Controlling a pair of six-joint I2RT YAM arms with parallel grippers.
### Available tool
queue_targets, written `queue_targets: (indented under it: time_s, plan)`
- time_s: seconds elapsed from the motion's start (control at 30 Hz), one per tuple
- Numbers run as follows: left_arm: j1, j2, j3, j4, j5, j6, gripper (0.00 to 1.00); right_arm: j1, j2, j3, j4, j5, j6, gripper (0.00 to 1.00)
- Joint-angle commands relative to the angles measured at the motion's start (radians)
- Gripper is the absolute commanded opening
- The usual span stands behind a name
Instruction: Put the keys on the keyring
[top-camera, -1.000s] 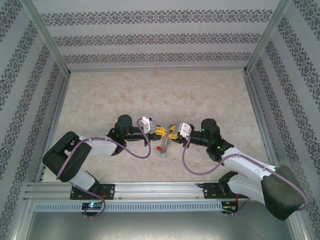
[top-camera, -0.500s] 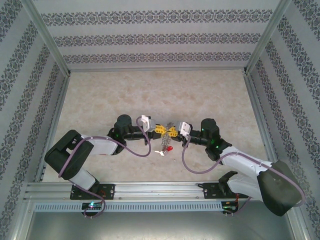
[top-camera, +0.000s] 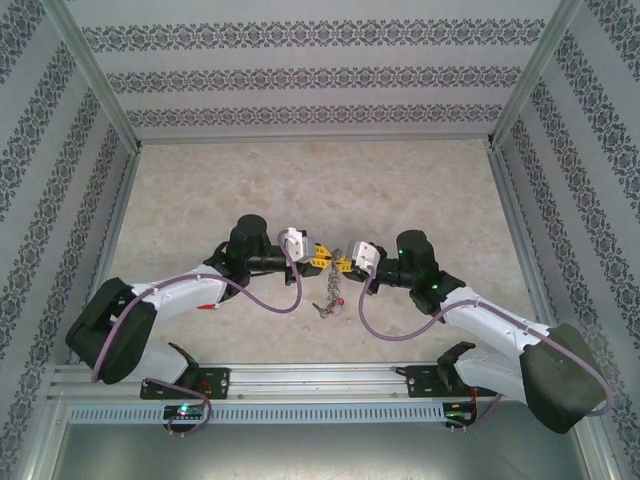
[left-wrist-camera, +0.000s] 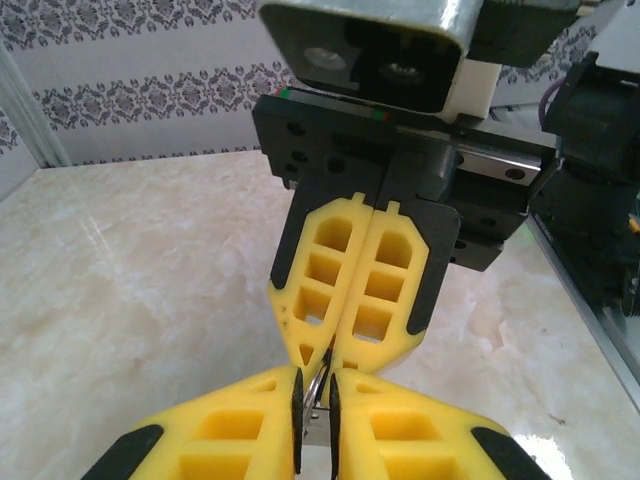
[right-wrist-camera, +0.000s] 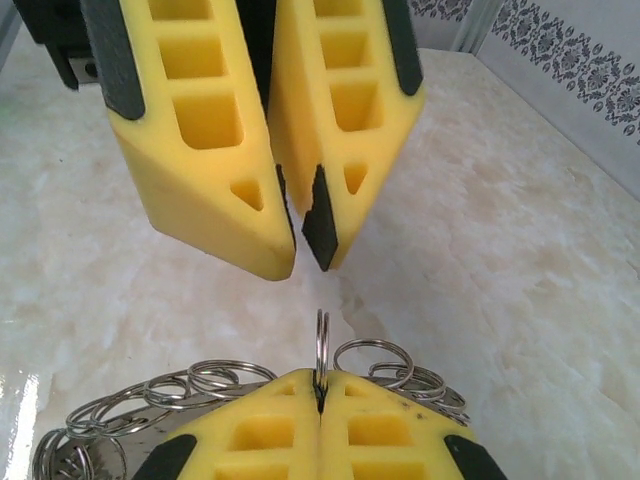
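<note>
My two grippers meet tip to tip above the table's middle. The right gripper (top-camera: 343, 264) (right-wrist-camera: 320, 392) is shut on the edge of the keyring (right-wrist-camera: 321, 340), whose thin silvery loop stands up from its tips. Small metal rings (right-wrist-camera: 375, 355) fan out beside it. A chain of metal pieces (top-camera: 328, 292) dangles below. The left gripper (top-camera: 322, 258) (left-wrist-camera: 318, 402) faces it with its jaws a narrow gap apart. A silvery edge shows in that gap; I cannot tell if it is pinched. A red key head shows at the bottom of the chain, apart from a red speck (top-camera: 207, 305) by the left forearm that may be another.
The marble-patterned tabletop (top-camera: 320, 190) is fenced by patterned walls and aluminium posts. A metal rail (top-camera: 320, 385) runs along the near edge with both arm bases on it. Purple cables loop beside each wrist.
The left arm's elbow has swung down and to the left, and its gripper has edged right to meet the right one. The red key head that hung under the grippers still shows.
</note>
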Motion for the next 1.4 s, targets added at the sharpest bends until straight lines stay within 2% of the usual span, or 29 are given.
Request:
queue_targets:
  time_s: [0.0,0.3,0.33,0.43,0.63,0.73,0.93,1.07,1.37]
  plan:
    - [-0.004,-0.007,0.049,-0.261,-0.003,0.162,0.18,0.026,-0.008,0.075,-0.132,0.007,-0.087,0.0]
    - [-0.005,0.013,0.072,-0.333,-0.025,0.215,0.19,0.078,0.077,0.206,-0.302,0.055,-0.124,0.0]
    - [-0.005,0.012,0.071,-0.338,-0.024,0.218,0.18,0.078,0.076,0.205,-0.294,0.055,-0.119,0.0]
    - [-0.005,0.012,0.067,-0.339,-0.028,0.222,0.04,0.08,0.076,0.209,-0.281,0.042,-0.112,0.0]
    - [-0.005,0.009,0.06,-0.315,-0.012,0.211,0.0,0.091,0.096,0.213,-0.282,0.041,-0.11,0.0]
    - [-0.003,0.0,0.019,-0.201,-0.015,0.144,0.0,0.071,0.078,0.175,-0.228,0.018,-0.086,0.1]
    - [0.032,0.039,-0.034,0.123,0.056,-0.083,0.0,0.001,-0.028,0.037,-0.047,-0.041,-0.018,0.21]
    - [0.036,0.051,-0.045,0.213,0.078,-0.125,0.0,-0.05,-0.064,-0.026,0.056,-0.101,0.055,0.25]
    - [0.042,0.107,-0.054,0.415,0.129,-0.25,0.0,-0.074,-0.037,-0.058,0.189,-0.132,0.129,0.28]
